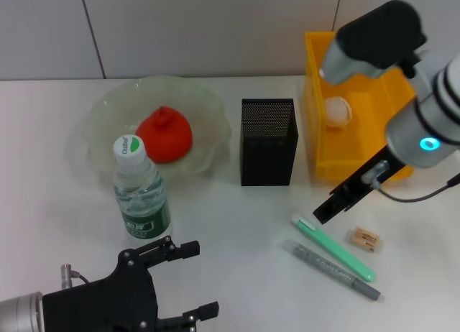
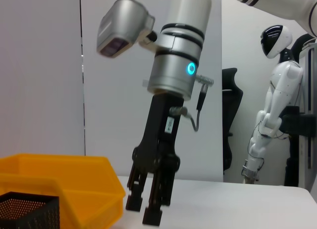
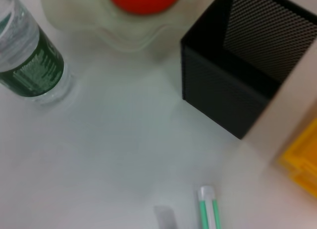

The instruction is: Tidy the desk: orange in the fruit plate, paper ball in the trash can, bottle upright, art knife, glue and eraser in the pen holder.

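The orange [image 1: 164, 134] lies in the glass fruit plate [image 1: 208, 109]. In front of the plate the bottle [image 1: 140, 188] stands upright. A paper ball [image 1: 338, 111] rests inside the yellow trash can [image 1: 320, 141]. Between plate and can stands the black mesh pen holder [image 1: 268, 141]. On the table lie the green art knife [image 1: 332, 247], the grey glue [image 1: 330, 269] and the eraser [image 1: 366, 238]. My right gripper [image 1: 322, 213] hovers just over the knife's far end, fingers wide apart and holding nothing. At the near left my left gripper [image 1: 198, 280] is parked, open and holding nothing.
The right wrist view shows the bottle [image 3: 29, 60], the pen holder [image 3: 237, 70], the knife tip [image 3: 209, 209] and the glue tip [image 3: 166, 219]. Bare table lies between bottle and knife. The left wrist view shows the right gripper [image 2: 146, 211] beside the can [image 2: 59, 184].
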You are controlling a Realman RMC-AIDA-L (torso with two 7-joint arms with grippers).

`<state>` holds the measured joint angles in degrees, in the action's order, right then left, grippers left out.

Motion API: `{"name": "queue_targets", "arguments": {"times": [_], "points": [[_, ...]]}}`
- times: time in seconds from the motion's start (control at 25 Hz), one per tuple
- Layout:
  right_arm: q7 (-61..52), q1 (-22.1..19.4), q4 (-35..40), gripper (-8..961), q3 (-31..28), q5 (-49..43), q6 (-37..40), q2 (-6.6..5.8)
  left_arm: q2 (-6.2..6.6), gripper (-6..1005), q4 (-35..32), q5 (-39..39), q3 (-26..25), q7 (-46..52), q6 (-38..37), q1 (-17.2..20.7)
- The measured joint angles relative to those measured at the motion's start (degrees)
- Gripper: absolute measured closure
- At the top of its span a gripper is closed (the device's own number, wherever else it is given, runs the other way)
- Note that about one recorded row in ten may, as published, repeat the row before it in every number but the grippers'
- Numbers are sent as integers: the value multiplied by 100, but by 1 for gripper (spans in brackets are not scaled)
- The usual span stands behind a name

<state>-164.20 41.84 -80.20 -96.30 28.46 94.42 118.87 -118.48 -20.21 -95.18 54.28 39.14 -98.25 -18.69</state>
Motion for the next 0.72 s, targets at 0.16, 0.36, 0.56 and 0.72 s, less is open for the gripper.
{"name": "queue_targets", "arguments": {"times": [0.16, 0.36, 0.56, 0.72], "points": [[-135, 187, 561, 252, 266, -6, -430, 14, 3, 190, -1, 0, 3, -34, 8, 9], [-169, 278, 867, 264, 309, -4, -712, 20, 11, 190, 0, -2, 81, -140, 53, 16], [-157, 346, 1088, 276, 370, 23, -884, 22, 10, 191, 0, -58, 89, -140, 99, -3], [-148, 379, 1219, 286, 451, 29, -982, 22, 9, 191, 0, -124, 91, -129, 183, -12]]}}
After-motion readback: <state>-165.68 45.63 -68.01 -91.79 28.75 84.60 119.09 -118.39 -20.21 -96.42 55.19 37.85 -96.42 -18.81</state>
